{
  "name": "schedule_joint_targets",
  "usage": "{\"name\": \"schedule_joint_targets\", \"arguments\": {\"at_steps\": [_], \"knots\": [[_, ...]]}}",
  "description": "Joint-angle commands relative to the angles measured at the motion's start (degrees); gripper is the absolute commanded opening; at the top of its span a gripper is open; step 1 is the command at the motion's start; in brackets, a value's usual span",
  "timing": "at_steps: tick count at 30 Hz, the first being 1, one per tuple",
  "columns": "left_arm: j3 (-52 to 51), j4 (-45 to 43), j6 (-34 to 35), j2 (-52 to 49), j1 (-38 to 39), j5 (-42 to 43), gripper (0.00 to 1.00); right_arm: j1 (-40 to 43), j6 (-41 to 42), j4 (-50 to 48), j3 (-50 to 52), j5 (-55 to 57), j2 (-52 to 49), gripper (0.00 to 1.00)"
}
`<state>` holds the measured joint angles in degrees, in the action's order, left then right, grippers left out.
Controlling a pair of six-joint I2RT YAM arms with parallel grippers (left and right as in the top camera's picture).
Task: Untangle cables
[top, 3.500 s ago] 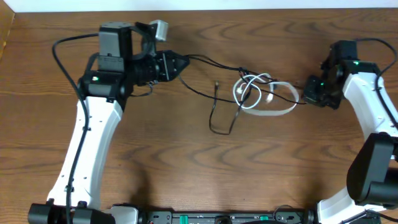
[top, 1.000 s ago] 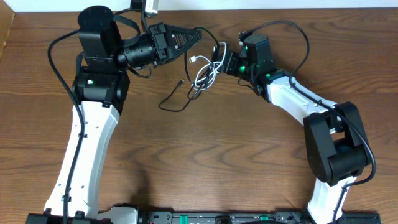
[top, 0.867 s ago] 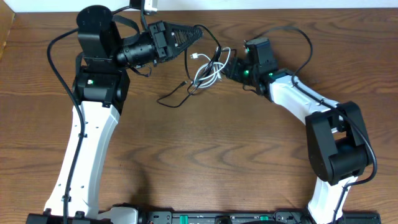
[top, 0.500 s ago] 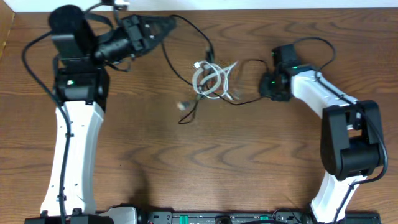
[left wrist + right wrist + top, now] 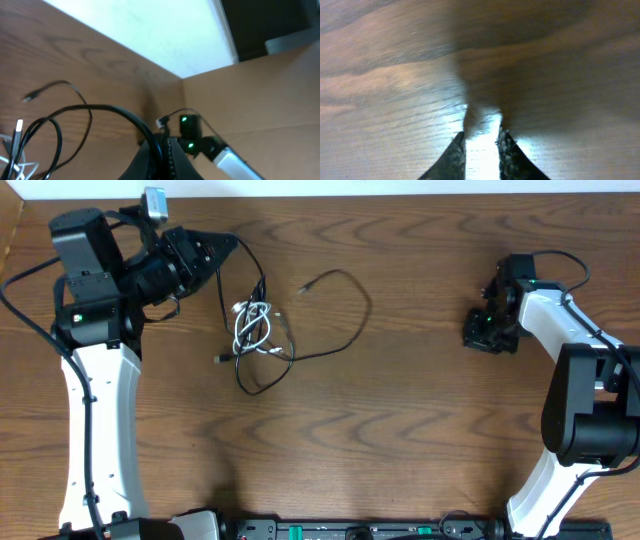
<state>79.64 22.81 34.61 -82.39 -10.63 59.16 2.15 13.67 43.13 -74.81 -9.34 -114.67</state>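
Note:
A small tangle of cables lies left of centre in the overhead view. A white cable (image 5: 250,323) is coiled in its middle. A thin black cable (image 5: 355,285) runs from it in a wide loose loop to the right, with a free plug end at the top. My left gripper (image 5: 228,243) is shut on a black cable that hangs from its tip down into the tangle. In the left wrist view the jaws (image 5: 162,150) pinch this black cable (image 5: 100,107). My right gripper (image 5: 478,335) is far right, slightly open and empty, close above the wood (image 5: 480,137).
The brown wooden table (image 5: 400,430) fills the view. A thicker black robot cable (image 5: 560,260) arcs over the right arm. The right arm with green lights (image 5: 200,142) shows in the left wrist view, with a cardboard wall (image 5: 270,90) behind it.
My left gripper has swung left, dragging the tangle left with it. My right gripper has let go of the black cable and moved right, away from the tangle.

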Motion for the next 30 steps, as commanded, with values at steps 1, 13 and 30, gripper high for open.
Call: {"name": "schedule_joint_targets", "arguments": {"at_steps": [1,13,30], "knots": [[1.07,1.92,-6.78,1.16,2.03,-2.08,0.08,-0.46,-12.52,-0.33,0.63,-15.13,-0.26,0.27],[1.07,3.06,-6.73,1.16,10.40,-7.80,0.07,-10.78,-8.59,-9.57,0.55,-47.67,11.98,0.44],[1.07,5.05,-6.71,1.16,18.97,-17.68,0.07,-29.70,31.87,-31.12,0.57,-31.21,11.06,0.56]]}}
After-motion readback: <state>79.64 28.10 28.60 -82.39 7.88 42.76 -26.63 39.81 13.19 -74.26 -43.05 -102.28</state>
